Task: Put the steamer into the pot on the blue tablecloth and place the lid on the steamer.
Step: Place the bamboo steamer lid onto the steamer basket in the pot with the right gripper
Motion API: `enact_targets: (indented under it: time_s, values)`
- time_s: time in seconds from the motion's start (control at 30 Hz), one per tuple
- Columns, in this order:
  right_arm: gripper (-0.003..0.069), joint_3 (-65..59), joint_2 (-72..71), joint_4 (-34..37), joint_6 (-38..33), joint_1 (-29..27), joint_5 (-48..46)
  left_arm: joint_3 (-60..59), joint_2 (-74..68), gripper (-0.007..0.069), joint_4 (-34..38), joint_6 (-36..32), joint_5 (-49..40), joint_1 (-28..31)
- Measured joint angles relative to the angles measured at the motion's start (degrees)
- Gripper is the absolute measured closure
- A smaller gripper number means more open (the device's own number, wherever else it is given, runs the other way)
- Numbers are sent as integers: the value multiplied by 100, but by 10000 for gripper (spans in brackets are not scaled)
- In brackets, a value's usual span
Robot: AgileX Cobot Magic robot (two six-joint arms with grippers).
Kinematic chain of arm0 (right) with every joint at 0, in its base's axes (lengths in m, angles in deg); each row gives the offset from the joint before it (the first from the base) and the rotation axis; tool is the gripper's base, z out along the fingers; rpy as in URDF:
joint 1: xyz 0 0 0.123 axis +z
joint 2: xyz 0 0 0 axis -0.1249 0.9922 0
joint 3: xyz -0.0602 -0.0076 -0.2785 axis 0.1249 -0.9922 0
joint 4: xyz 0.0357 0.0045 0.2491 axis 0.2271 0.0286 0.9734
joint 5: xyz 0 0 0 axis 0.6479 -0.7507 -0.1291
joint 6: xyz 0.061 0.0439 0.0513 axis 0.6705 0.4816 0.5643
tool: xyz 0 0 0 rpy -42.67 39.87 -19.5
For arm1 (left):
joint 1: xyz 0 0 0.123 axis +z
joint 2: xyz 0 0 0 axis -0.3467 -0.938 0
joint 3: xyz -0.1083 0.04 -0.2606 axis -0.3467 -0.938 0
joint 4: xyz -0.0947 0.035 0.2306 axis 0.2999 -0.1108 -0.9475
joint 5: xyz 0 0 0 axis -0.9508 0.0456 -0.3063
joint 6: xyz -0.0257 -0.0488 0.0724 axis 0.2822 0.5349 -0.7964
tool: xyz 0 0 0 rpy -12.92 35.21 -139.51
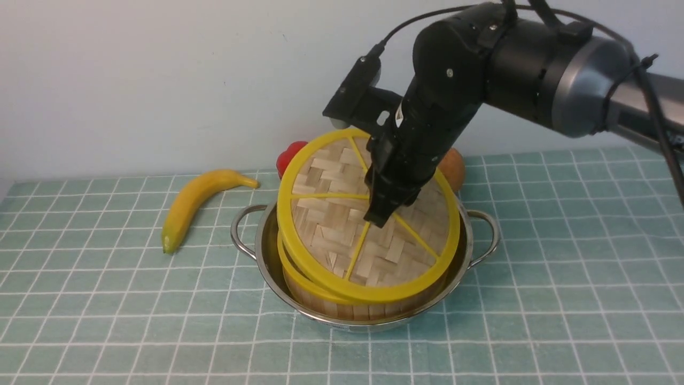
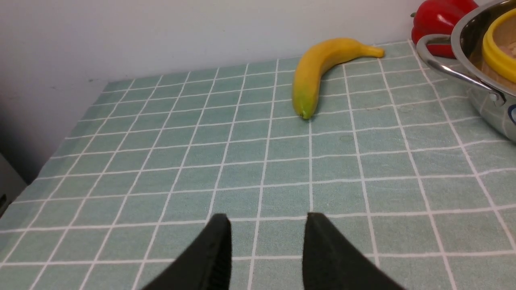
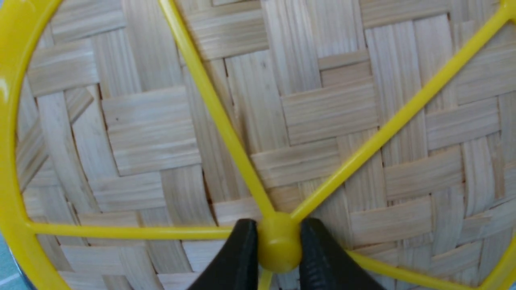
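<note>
1. Your right gripper (image 3: pixel 279 227) is clamped on the small yellow knob (image 3: pixel 279 251) at the centre of the lid (image 1: pixel 331 224). One black finger (image 3: pixel 238 257) presses on each side of the knob, and the yellow spokes run out from between them.
2. The lid hangs tilted from that grip. Its far edge is raised and its woven face is turned toward the near side. Its near-left rim comes down to the top rim of the steamer (image 1: pixel 342 307). You cannot tell from these views whether the two rims touch there.
3. The steamer sits upright inside the pot (image 1: pixel 265 251). Its bamboo wall and upper yellow rim show below the lid on the near side.
4. The pot stands on the blue tablecloth (image 1: pixel 561 294), about midway between left and right.
5. Just beyond the pot, a red pepper (image 1: pixel 288 155) shows at the far left of the lid. A brownish round fruit (image 1: pixel 454 167) shows at the far right. The lid hides part of each.
6. A banana (image 1: pixel 197 203) lies on the cloth to the left of the pot, not touching it. Its stem end points right, toward the pepper.
7. Your left gripper (image 2: pixel 266 233) has its jaws apart with nothing between them. It hangs over bare cloth on the near side of the banana, well apart from the pot.
</note>
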Motion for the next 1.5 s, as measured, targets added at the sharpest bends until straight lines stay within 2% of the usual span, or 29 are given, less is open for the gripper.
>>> enact_targets:
  time_s: [0.63,1.5]
  values:
    - [510,7,286,-69,-395,43,379,0,0,382,0,0,0,0]
    - [510,805,287,-147,-417,49,-409,0,0,382,0,0,0,0]
